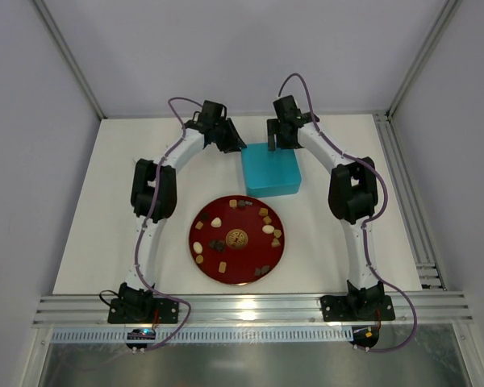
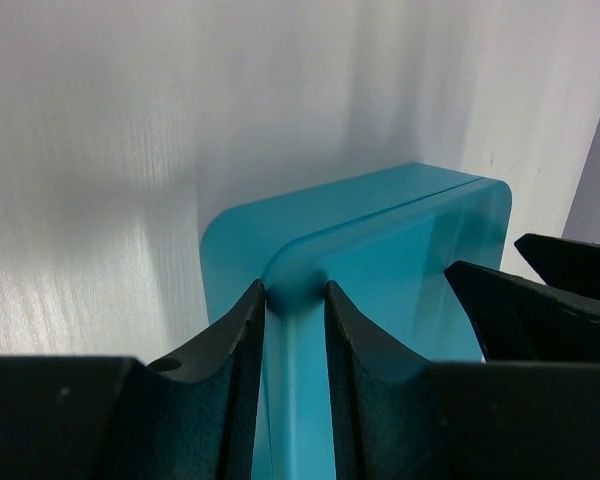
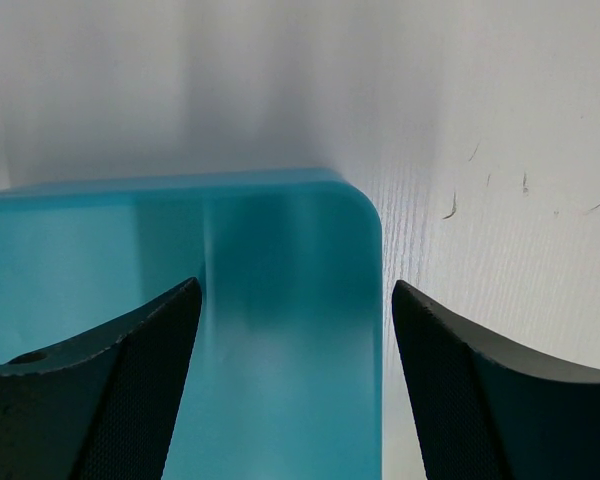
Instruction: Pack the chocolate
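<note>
room: a white table in a pale-walled cell with a metal frame, the arm bases on the near rail.
chocolate: every piece of chocolate in view lies loose on the red plate at the near centre of the table, ringed around its gold emblem; dark, tan and cream ones show.
box: a teal box sits at the far centre, just beyond the plate and apart from it; from above its top looks shut.
left fingers: the left fingers are at the box's far left corner, pinching a rounded upright edge, with teal filling the gap between them.
right fingers: the right fingers are spread wide astride the far right corner, one over the box top and one over bare table, gripping nothing.
done: by my reading nothing is packed; no piece is on or in the box.
left to do: likely the box must be opened, then every piece moved across.
hidden: the inside of the box; whether the pinched edge belongs to a lid or the body; the exact count of pieces, too small to tell; the plate, out of both wrist views.
</note>
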You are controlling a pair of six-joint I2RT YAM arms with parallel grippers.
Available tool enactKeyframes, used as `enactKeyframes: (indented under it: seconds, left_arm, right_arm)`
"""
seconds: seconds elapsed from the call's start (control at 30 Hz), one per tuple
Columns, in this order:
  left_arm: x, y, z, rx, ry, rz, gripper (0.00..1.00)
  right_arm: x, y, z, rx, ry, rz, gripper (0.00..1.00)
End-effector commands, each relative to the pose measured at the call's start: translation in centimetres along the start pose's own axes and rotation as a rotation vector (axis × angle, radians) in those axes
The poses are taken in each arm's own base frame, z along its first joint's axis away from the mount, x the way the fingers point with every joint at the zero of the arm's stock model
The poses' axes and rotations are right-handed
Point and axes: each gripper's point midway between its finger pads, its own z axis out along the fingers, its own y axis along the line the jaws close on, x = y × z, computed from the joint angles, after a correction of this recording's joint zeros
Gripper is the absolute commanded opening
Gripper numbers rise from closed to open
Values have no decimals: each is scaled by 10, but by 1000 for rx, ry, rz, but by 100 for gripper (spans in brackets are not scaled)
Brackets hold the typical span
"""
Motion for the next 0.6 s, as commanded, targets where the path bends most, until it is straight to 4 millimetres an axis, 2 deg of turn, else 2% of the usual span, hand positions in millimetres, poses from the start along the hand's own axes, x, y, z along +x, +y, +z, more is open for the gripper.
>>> enactKeyframes:
  seconds: [0.0, 0.17, 0.43, 0.57]
  left_arm:
    - [88, 135, 16, -439, 259, 7, 26]
    - [97, 148, 10, -481, 282, 28, 24]
    - [101, 151, -5, -509, 295, 48, 26]
    - [111, 157, -11, -529, 313, 55, 25]
  right_arm:
    - [71, -3, 22, 40, 218, -105, 78]
    - [77, 0, 22, 44, 231, -123, 78]
    - [81, 3, 17, 30, 235, -145, 78]
    - [83, 7, 12, 5, 230, -155, 79]
